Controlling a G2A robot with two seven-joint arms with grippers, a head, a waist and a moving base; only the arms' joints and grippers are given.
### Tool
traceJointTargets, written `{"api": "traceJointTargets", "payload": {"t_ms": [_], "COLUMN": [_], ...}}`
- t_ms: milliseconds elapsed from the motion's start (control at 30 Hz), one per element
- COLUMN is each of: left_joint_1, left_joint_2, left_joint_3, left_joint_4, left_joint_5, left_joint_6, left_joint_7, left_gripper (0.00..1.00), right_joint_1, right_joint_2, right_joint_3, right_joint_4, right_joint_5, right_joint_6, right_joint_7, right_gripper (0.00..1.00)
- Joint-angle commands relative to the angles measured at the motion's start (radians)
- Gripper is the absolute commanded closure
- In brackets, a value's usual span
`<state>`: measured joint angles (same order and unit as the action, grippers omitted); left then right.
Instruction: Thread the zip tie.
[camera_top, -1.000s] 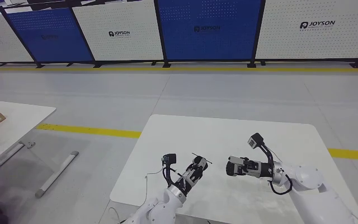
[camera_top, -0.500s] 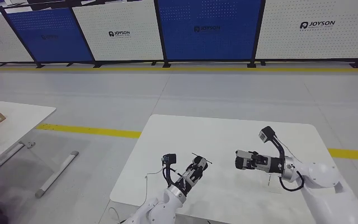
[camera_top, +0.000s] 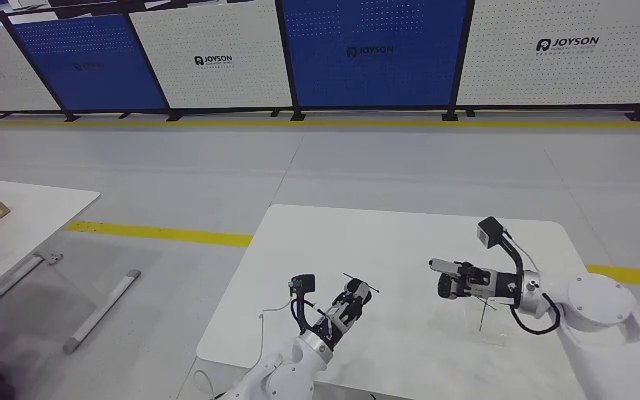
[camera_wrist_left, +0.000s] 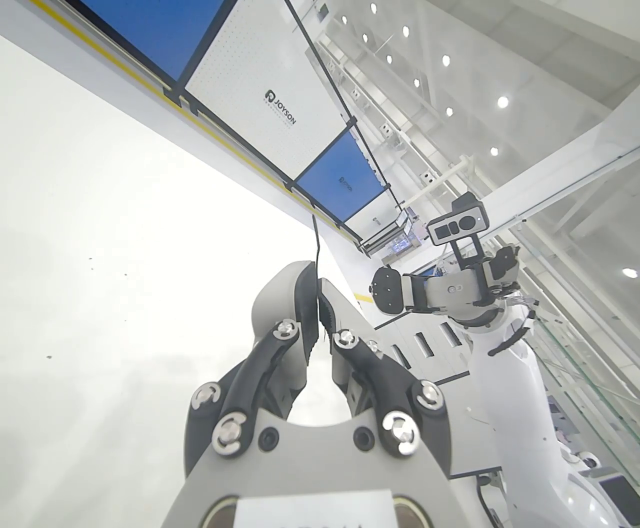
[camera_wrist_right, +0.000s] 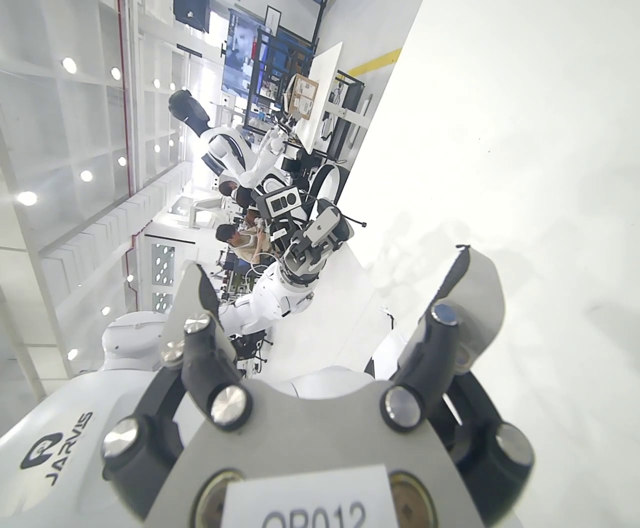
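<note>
1. Altogether, at least two black zip ties (camera_top: 357, 282), one white surface (camera_top: 400, 235) and two claws can be counted.
2. From above, one zip tie is a thin line crossing the left claw (camera_top: 352, 293) over the surface's near left part. The left wrist view shows it standing straight out from between the pads (camera_wrist_left: 306, 292), and the right wrist view shows a thicker tip at one end.
3. Pressed together, the left claw pinches the zip tie. The right claw (camera_wrist_right: 330, 261) is spread wide, holds nothing, and is well apart from the zip tie.
</note>
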<state>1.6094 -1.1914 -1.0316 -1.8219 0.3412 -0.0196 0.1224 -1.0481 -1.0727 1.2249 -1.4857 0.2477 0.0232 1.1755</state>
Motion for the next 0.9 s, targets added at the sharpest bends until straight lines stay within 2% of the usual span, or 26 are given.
{"api": "traceJointTargets", "payload": {"t_ms": [0,100,167,233,333,400,467,867], "left_joint_1": [0.000,0.000,0.000,0.000,0.000,0.000,0.000,0.000], "left_joint_2": [0.000,0.000,0.000,0.000,0.000,0.000,0.000,0.000], "left_joint_3": [0.000,0.000,0.000,0.000,0.000,0.000,0.000,0.000], "left_joint_4": [0.000,0.000,0.000,0.000,0.000,0.000,0.000,0.000], "left_joint_5": [0.000,0.000,0.000,0.000,0.000,0.000,0.000,0.000], "left_joint_6": [0.000,0.000,0.000,0.000,0.000,0.000,0.000,0.000], "left_joint_7": [0.000,0.000,0.000,0.000,0.000,0.000,0.000,0.000], "left_gripper": [1.00,1.00,1.00,1.00,1.00,1.00,1.00,1.00], "right_joint_1": [-0.001,-0.003,0.013,0.039,0.076,0.118,0.140,0.140], "right_joint_2": [0.000,0.006,0.013,0.021,0.029,0.031,0.029,0.029], "right_joint_3": [0.000,-0.008,-0.002,0.000,-0.006,-0.027,-0.043,-0.043], "right_joint_4": [-0.002,-0.048,-0.073,-0.089,-0.094,-0.072,-0.054,-0.054], "right_joint_5": [-0.006,-0.090,-0.153,-0.212,-0.290,-0.341,-0.346,-0.346], "right_joint_6": [-0.001,0.033,0.087,0.141,0.216,0.274,0.282,0.282], "right_joint_7": [-0.008,-0.029,-0.024,0.024,0.074,0.102,0.111,0.111], "right_gripper": [0.00,0.00,0.00,0.00,0.00,0.00,0.00,0.00]}}
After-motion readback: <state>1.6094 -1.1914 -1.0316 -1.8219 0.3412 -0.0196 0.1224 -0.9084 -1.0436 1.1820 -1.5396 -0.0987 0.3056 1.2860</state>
